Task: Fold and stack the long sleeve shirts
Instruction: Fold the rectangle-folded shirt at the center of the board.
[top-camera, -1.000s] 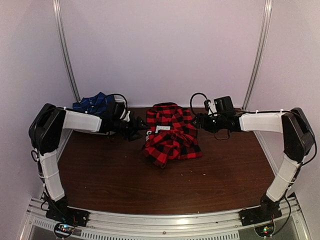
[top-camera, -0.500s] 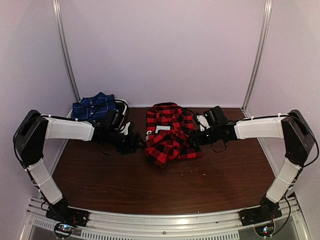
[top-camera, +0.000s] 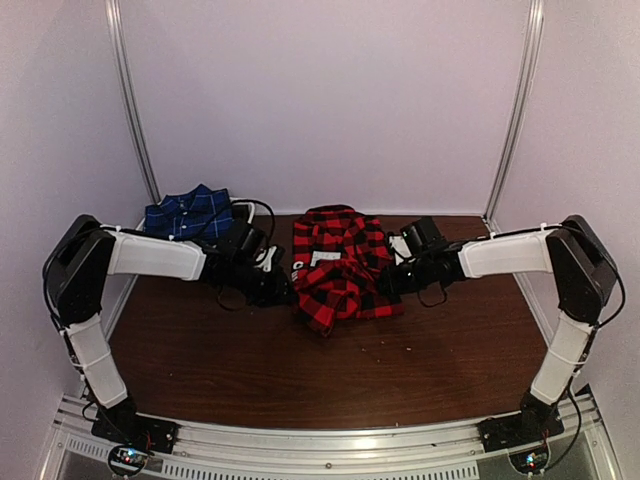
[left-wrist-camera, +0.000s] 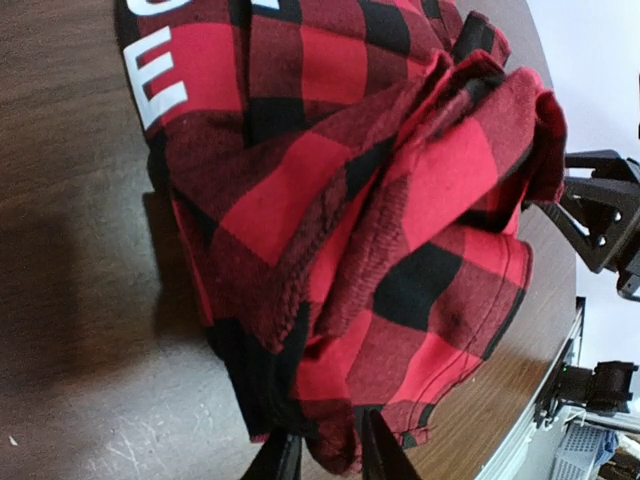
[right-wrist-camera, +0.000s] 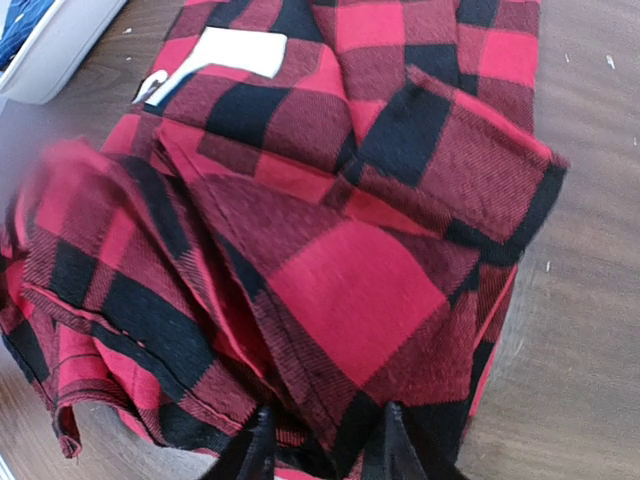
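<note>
The red-and-black checked shirt (top-camera: 340, 265) lies bunched in folds at the middle of the table's back, its white block letters (left-wrist-camera: 160, 80) showing. My left gripper (top-camera: 283, 290) is at the shirt's left lower edge, and in the left wrist view the left gripper (left-wrist-camera: 330, 440) is shut on a bunched hem of the shirt (left-wrist-camera: 380, 200). My right gripper (top-camera: 385, 282) is at the right edge; in the right wrist view the right gripper (right-wrist-camera: 325, 412) pinches a thick fold of the shirt (right-wrist-camera: 350, 270). The navy blue shirt (top-camera: 188, 212) lies folded at the back left.
The dark wooden table (top-camera: 300, 370) ends at a metal rail along the near edge. Pale walls and two slanted metal posts close in the back and sides. Both arms stretch low across the table toward the middle.
Both arms have dropped and moved in to the red-and-black shirt's two sides. Both grippers have narrowed from wide open onto its fabric.
</note>
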